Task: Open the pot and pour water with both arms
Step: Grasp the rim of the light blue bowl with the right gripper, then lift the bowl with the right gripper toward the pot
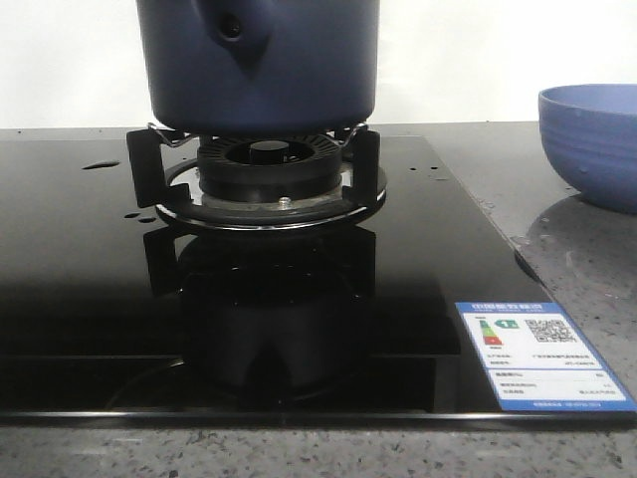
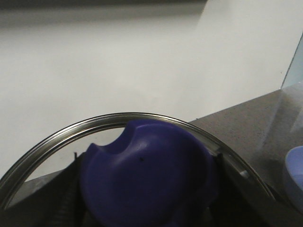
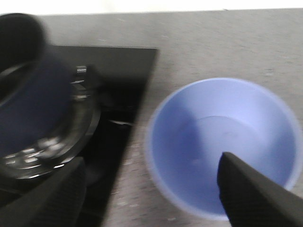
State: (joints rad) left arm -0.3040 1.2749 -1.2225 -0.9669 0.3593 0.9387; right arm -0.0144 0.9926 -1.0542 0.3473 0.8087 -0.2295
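Observation:
The dark navy pot [image 1: 259, 65] stands on the burner grate [image 1: 269, 174], its handle stub [image 1: 234, 28] facing me. It shows blurred in the right wrist view [image 3: 28, 104]. My left gripper [image 2: 147, 189] is shut on the blue knob [image 2: 147, 170] of a glass lid with a metal rim [image 2: 118, 117], held up against the white wall. My right gripper [image 3: 151, 198] is open and empty over the counter between the stove and the light blue bowl [image 3: 222, 142]. Water shows as small droplets [image 1: 100, 165] on the black stove glass. Neither gripper shows in the front view.
The light blue ribbed bowl [image 1: 592, 139] stands on the grey counter at the right of the black glass stove top [image 1: 80, 279]. It also shows at the edge of the left wrist view [image 2: 296, 179]. An energy label [image 1: 542, 357] is stuck on the stove's front right corner.

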